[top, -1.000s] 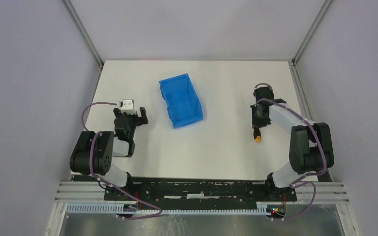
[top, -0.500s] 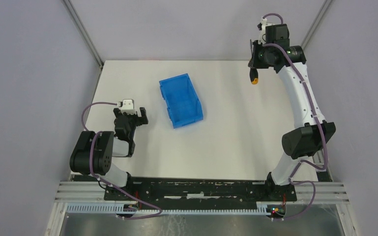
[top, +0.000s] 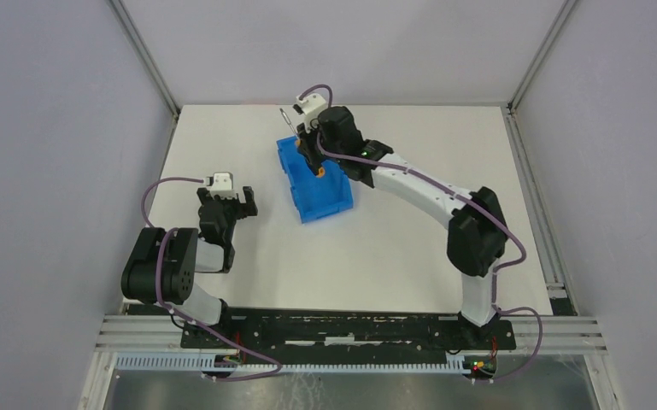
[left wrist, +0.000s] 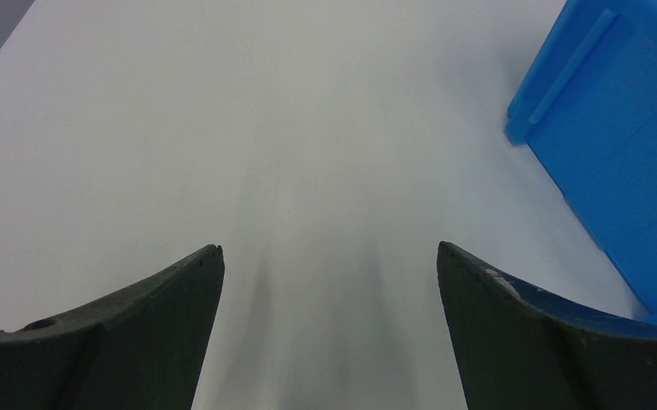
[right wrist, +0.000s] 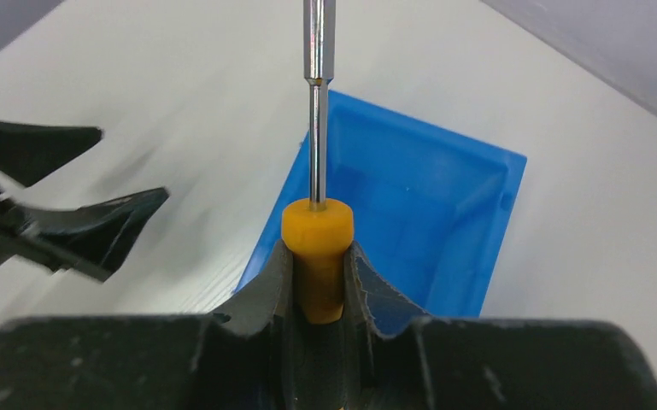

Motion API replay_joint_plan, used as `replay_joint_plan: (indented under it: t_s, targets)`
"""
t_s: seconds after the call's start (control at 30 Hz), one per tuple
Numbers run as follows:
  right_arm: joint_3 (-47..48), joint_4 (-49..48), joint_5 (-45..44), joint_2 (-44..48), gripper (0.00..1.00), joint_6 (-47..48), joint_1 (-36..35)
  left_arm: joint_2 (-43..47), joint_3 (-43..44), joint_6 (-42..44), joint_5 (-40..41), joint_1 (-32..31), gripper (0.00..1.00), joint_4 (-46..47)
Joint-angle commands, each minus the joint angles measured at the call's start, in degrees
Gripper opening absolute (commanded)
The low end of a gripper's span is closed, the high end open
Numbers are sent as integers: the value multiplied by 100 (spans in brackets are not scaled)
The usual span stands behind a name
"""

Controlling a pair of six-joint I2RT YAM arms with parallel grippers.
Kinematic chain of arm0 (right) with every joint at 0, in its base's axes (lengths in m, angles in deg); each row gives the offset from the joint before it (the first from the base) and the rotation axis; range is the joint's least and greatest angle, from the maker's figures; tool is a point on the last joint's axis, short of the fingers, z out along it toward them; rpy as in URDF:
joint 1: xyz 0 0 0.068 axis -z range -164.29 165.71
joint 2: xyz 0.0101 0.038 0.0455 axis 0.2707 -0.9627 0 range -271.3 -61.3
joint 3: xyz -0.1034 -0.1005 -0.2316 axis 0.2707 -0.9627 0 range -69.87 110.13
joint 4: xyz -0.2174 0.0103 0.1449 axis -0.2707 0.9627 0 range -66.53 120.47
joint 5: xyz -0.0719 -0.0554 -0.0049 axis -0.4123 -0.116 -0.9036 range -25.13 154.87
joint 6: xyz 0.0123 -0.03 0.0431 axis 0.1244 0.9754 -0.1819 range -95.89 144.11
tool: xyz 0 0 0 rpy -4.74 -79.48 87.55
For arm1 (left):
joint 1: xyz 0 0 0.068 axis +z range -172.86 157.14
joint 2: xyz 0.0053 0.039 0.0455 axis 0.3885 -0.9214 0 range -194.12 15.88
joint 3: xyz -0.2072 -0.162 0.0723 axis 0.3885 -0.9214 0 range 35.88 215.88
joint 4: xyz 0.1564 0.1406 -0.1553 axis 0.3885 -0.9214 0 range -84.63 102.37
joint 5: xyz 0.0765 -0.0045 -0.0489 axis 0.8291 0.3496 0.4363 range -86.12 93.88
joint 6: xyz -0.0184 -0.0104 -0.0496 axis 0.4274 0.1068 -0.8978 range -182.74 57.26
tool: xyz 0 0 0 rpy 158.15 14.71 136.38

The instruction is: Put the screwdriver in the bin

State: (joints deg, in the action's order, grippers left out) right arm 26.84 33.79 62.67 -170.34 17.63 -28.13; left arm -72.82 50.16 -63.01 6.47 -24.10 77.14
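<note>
The blue bin [top: 320, 184] sits on the white table at centre left; it also shows in the right wrist view [right wrist: 419, 213] and at the right of the left wrist view [left wrist: 624, 145]. My right gripper [top: 312, 152] is over the bin's far end, shut on the screwdriver [right wrist: 317, 248]. Its orange-yellow handle sits between the fingers and the silver shaft [right wrist: 315, 102] points away from the wrist. In the top view the handle end [top: 318, 171] hangs over the bin. My left gripper [left wrist: 329, 256] is open and empty above the table, left of the bin [top: 237, 198].
The white table [top: 410, 239] is walled by grey panels on three sides. My left arm's fingers [right wrist: 94, 226] show at the left of the right wrist view. The right arm stretches across the table from its base at the near right.
My right arm has swung from the far right corner leftward to above the bin, carrying the screwdriver. One second ago it was low at the right of the table. The left arm has not moved.
</note>
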Motion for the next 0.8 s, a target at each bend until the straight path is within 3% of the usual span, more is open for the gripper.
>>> replay_joint_plan:
  t_s: [0.0, 0.2, 0.33, 0.53, 0.57, 0.6, 0.77]
  targets:
    - [885, -194, -716, -981, 0, 485, 19, 88, 22, -120, -37, 27, 100, 145]
    - [302, -263, -1049, -1328, 0, 564, -61, 89, 22, -120, -33, 31, 100, 143]
    - [402, -44, -882, -1668, 0, 604, -118, 90, 22, -122, -39, 27, 100, 145]
    - [902, 311, -1052, -1947, 53, 311, -150, 89, 22, -122, -35, 27, 100, 143]
    - [910, 320, -1132, -1875, 58, 306, -150, 86, 22, -122, -39, 27, 100, 149]
    - [931, 349, -1201, -1788, 62, 314, -151, 85, 22, -122, -41, 27, 100, 145]
    - [1107, 491, -1308, -929, 63, 406, -180, 89, 22, -122, -39, 27, 100, 145]
